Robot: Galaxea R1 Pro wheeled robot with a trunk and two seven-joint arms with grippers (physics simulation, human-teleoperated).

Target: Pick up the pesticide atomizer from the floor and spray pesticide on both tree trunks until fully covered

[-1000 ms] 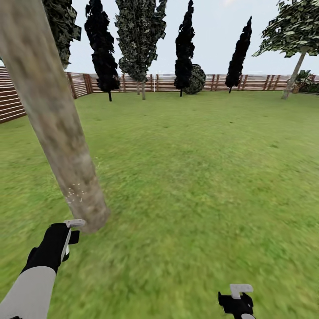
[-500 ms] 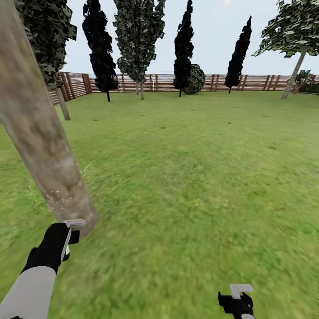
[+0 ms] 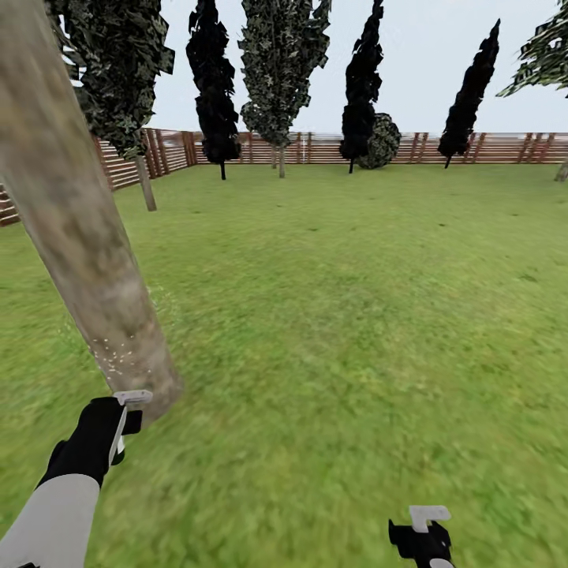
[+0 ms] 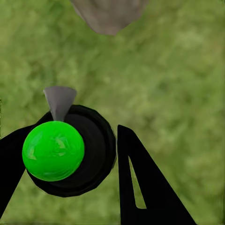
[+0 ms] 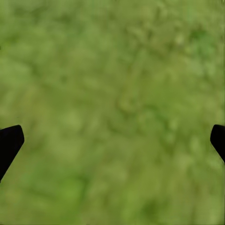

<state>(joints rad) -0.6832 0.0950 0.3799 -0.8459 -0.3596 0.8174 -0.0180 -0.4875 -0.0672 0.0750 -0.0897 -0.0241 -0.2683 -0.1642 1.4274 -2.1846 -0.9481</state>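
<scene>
Here: tree trunk before left claw | fence behind

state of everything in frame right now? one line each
left gripper: shut on the pesticide atomizer, beside the trunk base.
pesticide atomizer: held, grey nozzle aimed toward the tree trunk.
tree trunk: standing, pale specks low on the bark near the nozzle.
right gripper: open, nothing between its fingers, over the lawn.
lawn: bare grass around the trunk.
</scene>
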